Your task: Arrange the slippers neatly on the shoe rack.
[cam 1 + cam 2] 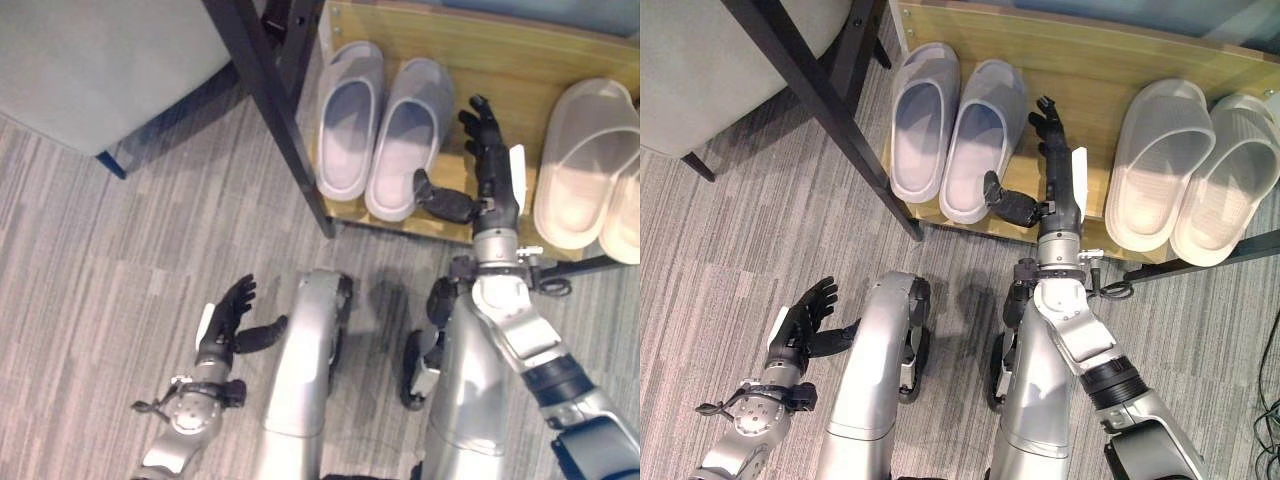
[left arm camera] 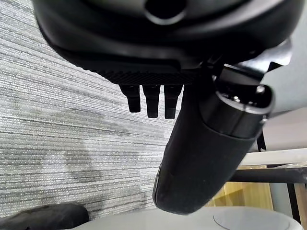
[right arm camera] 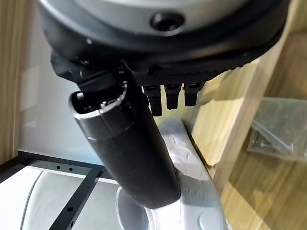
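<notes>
Slippers sit in two pairs on the wooden shoe rack (image 1: 500, 60): a grey pair (image 1: 385, 130) at its left end, a cream pair (image 1: 590, 170) at its right. They look light, soft and bendy, easiest pinched at the strap or heel. The right hand (image 1: 490, 165) hovers just beside the grey pair, fingers straight, thumb out. The left hand (image 1: 228, 318) hangs open over the carpet (image 1: 120, 260).

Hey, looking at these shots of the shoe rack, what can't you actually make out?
- Far-right beige slipper: cut off by the left eye view's right edge.
- Whether the right hand touches the grey slipper beside it: thumb nears its heel, contact unclear.
- Shoe rack: its back runs past both eye views' top edge.
- Left hand: over the carpet, open.
</notes>
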You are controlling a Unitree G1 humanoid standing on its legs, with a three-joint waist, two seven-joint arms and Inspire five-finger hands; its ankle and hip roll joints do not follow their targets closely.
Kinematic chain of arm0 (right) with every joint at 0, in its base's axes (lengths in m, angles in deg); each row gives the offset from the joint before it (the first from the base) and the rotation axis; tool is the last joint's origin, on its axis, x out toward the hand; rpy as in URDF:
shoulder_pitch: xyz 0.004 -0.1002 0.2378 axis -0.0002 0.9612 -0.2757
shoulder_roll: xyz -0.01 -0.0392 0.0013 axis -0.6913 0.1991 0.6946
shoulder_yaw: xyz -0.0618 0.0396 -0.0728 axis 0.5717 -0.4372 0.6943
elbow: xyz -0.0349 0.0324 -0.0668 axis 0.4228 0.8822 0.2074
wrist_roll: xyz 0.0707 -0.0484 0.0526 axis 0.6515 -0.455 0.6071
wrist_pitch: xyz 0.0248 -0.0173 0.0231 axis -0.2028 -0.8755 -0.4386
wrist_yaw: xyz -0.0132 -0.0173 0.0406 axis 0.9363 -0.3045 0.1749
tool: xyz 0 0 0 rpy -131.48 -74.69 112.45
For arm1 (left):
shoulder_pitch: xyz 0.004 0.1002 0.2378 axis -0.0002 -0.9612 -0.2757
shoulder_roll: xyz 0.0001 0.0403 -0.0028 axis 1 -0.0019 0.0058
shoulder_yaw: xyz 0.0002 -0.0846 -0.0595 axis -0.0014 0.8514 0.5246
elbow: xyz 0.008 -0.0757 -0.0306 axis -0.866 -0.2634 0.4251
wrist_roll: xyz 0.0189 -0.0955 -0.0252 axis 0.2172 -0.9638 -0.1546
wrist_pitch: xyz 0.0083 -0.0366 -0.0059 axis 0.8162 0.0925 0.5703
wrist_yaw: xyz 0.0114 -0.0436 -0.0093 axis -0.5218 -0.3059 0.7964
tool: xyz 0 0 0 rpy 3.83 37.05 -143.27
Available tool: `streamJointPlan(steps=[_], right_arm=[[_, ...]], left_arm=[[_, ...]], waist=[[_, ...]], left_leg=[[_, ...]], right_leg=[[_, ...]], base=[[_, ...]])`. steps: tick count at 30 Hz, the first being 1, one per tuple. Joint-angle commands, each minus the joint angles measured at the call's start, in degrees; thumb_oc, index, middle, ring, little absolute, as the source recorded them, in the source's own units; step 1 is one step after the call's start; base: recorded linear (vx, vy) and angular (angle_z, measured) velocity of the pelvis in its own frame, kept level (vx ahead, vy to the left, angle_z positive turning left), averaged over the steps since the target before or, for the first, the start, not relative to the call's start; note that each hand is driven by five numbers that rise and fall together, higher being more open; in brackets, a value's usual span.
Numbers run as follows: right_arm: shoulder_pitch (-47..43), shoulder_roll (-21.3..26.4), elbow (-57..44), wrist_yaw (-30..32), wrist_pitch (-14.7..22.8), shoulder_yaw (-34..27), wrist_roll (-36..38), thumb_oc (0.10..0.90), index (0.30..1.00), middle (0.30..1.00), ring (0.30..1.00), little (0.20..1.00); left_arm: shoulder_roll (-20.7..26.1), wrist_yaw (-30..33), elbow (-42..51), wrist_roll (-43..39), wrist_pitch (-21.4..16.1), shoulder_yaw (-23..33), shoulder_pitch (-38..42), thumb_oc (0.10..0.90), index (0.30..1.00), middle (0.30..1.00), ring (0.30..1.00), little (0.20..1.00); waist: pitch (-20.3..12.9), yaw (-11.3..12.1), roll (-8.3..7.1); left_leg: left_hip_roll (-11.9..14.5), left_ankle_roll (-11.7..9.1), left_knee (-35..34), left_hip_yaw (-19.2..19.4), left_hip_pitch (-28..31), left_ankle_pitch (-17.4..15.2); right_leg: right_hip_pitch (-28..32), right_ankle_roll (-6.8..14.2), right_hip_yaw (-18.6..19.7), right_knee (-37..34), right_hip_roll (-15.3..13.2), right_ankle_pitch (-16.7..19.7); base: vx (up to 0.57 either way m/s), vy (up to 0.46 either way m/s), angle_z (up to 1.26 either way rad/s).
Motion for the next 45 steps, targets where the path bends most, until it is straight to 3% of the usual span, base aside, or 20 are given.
streamJointPlan(steps=[1, 10, 17, 22, 26, 33, 36, 41, 45], right_arm=[[-8.70, 1.54, -6.20, 1.16, 5.06, -0.70, -0.67, 0.800, 0.900, 0.900, 0.900, 0.900], [-10.02, 2.07, -7.79, 2.84, 4.91, -2.24, -4.40, 0.800, 0.900, 0.900, 0.900, 0.900], [-4.97, 2.38, -19.24, 4.03, 6.02, -6.32, -11.06, 0.800, 0.900, 0.900, 0.900, 0.900], [-2.30, 2.32, -25.32, 2.97, 7.30, -6.87, -10.92, 0.800, 0.900, 0.900, 0.900, 0.900], [-0.14, 2.96, -29.34, -0.89, 9.37, -5.46, -4.91, 0.800, 0.900, 0.900, 0.900, 0.900], [3.91, 9.43, -32.18, -9.28, 12.90, -5.84, 9.60, 0.800, 0.900, 0.900, 0.900, 0.900], [3.91, 15.54, -30.85, -15.46, 14.79, -6.12, 20.88, 0.800, 0.900, 0.900, 0.900, 0.900], [2.65, 22.19, -28.36, -19.77, 15.00, -6.05, 26.46, 0.800, 0.900, 0.900, 0.900, 0.900], [1.62, 24.31, -27.63, -25.08, 15.93, -5.29, 34.91, 0.800, 0.900, 0.900, 0.900, 0.900]], left_arm=[[2.94, 1.86, 6.12, 2.63, -4.54, 0.08, -0.46, 0.800, 0.900, 0.900, 0.900, 0.900], [2.45, 2.07, 6.14, 2.85, -4.83, 0.33, -0.17, 0.800, 0.900, 0.900, 0.900, 0.900], [1.71, 2.16, 6.76, 3.51, -5.00, 1.23, -1.27, 0.800, 0.900, 0.900, 0.900, 0.900], [2.02, 2.45, 7.25, 4.08, -5.13, 1.57, -1.93, 0.800, 0.900, 0.900, 0.900, 0.900], [2.36, 2.34, 8.05, 3.91, -4.87, 2.18, -2.89, 0.800, 0.900, 0.900, 0.900, 0.900], [2.87, 1.08, 8.74, 3.90, -4.41, 3.06, -3.76, 0.800, 0.900, 0.900, 0.900, 0.900], [3.26, -0.21, 8.55, 4.00, -4.52, 3.63, -3.93, 0.800, 0.900, 0.900, 0.900, 0.900], [3.35, -1.38, 8.47, 3.84, -4.72, 4.12, -4.41, 0.800, 0.900, 0.900, 0.900, 0.900], [3.54, -2.62, 8.51, 3.70, -5.08, 4.06, -4.54, 0.800, 0.900, 0.900, 0.900, 0.900]], waist=[[-1.62, 3.38, -1.16], [-1.62, 3.28, -1.15], [-1.62, 2.23, -1.64], [-1.62, 1.79, -1.79], [-1.62, 1.60, -1.88], [-1.62, 1.56, -2.21], [-1.62, 1.67, -2.62], [-1.62, 2.10, -2.92], [-1.62, 2.45, -2.88]], left_leg=[[-0.23, -2.33, -1.19, -3.80, -0.64, -4.51], [-0.34, -2.63, -0.90, -4.08, -0.64, -4.47], [-0.16, -2.48, -0.59, -3.64, -0.64, -4.48], [0.04, -2.34, -0.14, -3.46, -0.64, -4.38], [0.24, -2.29, 0.02, -3.56, -0.64, -4.32], [0.28, -2.51, -0.24, -3.60, -0.64, -4.19], [0.32, -2.95, -0.41, -3.76, -0.64, -4.16], [0.39, -3.36, -0.78, -3.97, -0.64, -4.13], [0.43, -3.65, -1.07, -4.14, -0.64, -4.15]], right_leg=[[0.14, -4.24, 3.99, 2.98, -0.11, 2.36], [0.23, -4.17, 3.94, 2.97, 0.09, 2.62], [-0.11, -3.92, 4.10, 3.11, 0.31, 2.60], [-0.12, -3.69, 3.95, 3.11, 0.42, 2.64], [-0.12, -3.60, 3.83, 3.02, 0.36, 2.67], [-0.12, -3.11, 3.89, 2.54, -0.14, 2.77], [-0.12, -2.93, 4.03, 2.56, -0.35, 2.65], [-0.12, -2.79, 4.28, 2.64, -0.63, 2.54], [-0.12, -2.79, 4.30, 2.60, -0.50, 2.66]], base=[[0.00, 0.000, 0.00], [0.00, 0.000, 0.00], [0.00, 0.000, 0.00], [0.00, 0.000, 0.00], [-0.01, 0.014, -0.02], [0.00, 0.000, 0.00], [0.00, 0.000, 0.00], [0.00, 0.000, 0.00], [0.00, 0.000, 0.00]])
